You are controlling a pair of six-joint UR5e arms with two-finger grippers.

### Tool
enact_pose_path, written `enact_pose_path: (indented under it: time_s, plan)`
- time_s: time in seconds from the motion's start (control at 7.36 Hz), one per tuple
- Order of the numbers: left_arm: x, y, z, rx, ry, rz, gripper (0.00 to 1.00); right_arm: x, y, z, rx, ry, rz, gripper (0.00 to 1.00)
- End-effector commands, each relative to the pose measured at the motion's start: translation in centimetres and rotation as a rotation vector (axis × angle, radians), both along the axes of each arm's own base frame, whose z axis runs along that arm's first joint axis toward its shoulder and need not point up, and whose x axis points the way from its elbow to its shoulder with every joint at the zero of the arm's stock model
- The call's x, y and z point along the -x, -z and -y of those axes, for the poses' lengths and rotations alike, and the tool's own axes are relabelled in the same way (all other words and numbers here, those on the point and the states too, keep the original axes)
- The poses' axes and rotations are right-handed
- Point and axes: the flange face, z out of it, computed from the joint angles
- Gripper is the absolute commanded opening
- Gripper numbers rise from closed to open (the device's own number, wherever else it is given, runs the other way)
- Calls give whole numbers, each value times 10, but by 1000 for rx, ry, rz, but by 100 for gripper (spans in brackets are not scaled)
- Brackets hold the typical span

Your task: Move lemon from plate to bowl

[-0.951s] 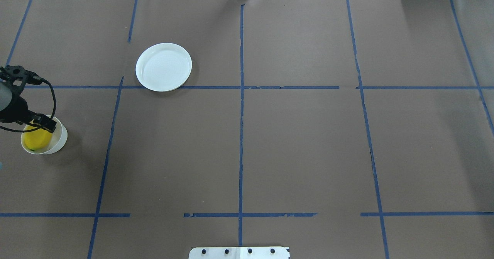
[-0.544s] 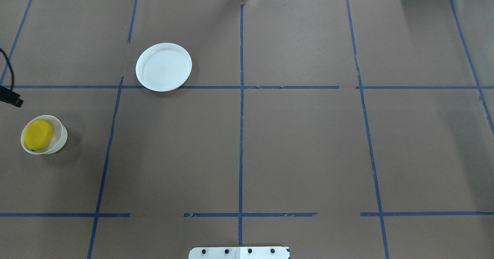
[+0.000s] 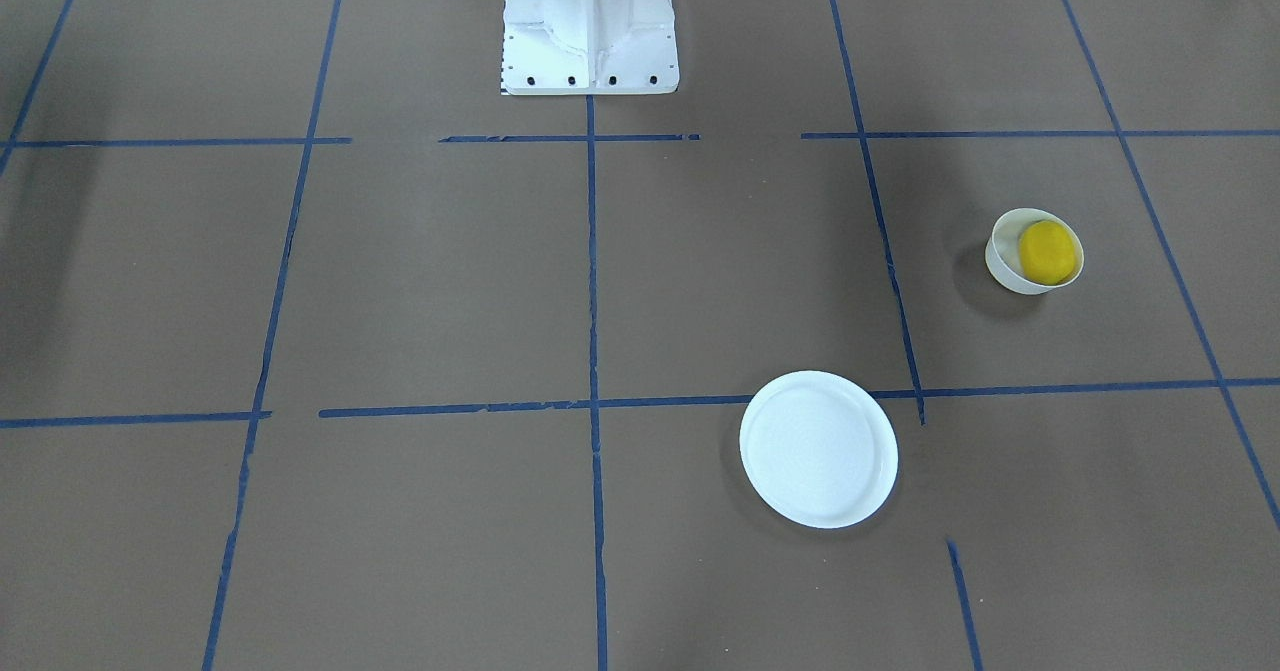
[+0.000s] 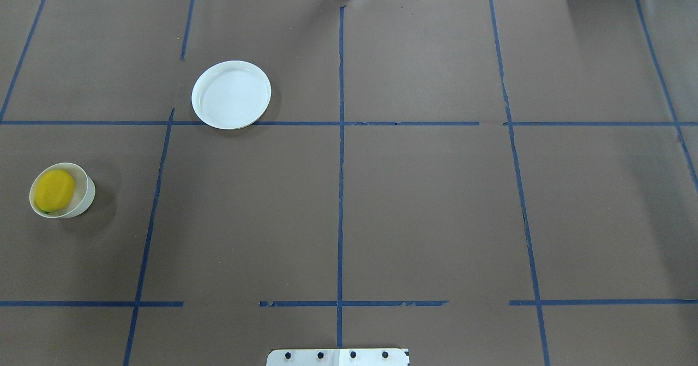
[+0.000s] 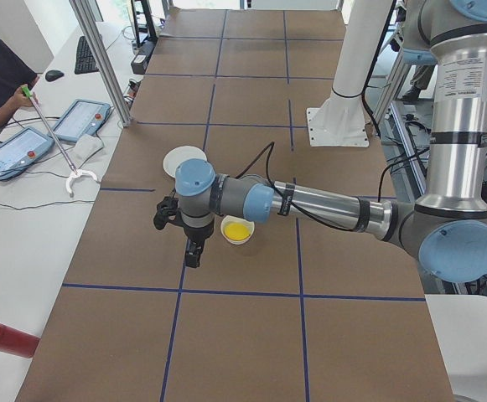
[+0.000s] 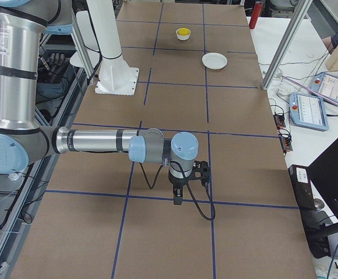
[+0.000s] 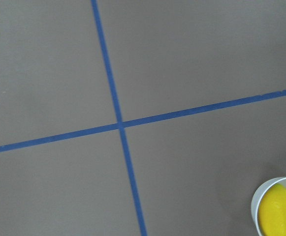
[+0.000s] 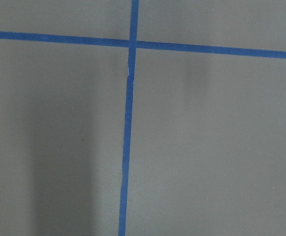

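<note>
Overhead view: at the far left edge, a little below the middle, the bowl (image 4: pixel 89 190) stands upright on the table (image 4: pixel 425 202). The lemon (image 4: pixel 54 190) lies inside it, filling most of the opening and sitting toward the bowl's left wall. To the right and higher up, in the upper left part of the frame, the plate (image 4: pixel 231 94) lies flat, well apart from the bowl, with its lower rim on a line of blue tape (image 4: pixel 340 191). The tape divides the brown table into large rectangles. No arm shows in this view.

Left side view: the left gripper (image 5: pixel 191 258) hangs in the middle of the frame with its fingers pointing down at the table. The bowl with the lemon sits just to its right in the picture. The fingers are high above the table, clear of the bowl, and do not touch the lemon. Whether they are spread or pressed together cannot be told from here.

Left wrist view: only a slice of the lemon and the bowl's rim show, in the lower right corner, and no fingers appear.

Right side view: the right gripper (image 6: pixel 178 197) hangs at the lower middle of the frame, pointing down over a tape line. The bowl and lemon are tiny at the top of the frame, well apart from it. Its finger state cannot be told either.
</note>
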Motion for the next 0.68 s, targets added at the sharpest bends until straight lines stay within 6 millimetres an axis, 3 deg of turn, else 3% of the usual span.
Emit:
enact_pose_path:
  time_s: [0.0, 0.14, 0.27, 0.54]
  plan:
    - [14, -15, -12, 80, 20, -80, 100, 0, 0, 0, 0, 0, 0, 100]
    - [12, -26, -22, 122, 38, -92, 100, 0, 0, 0, 0, 0, 0, 100]
    - [10, -45, -51, 155, 45, -93, 100, 0, 0, 0, 0, 0, 0, 100]
    - [13, -27, -49, 108, 46, -46, 100, 0, 0, 0, 0, 0, 0, 100]
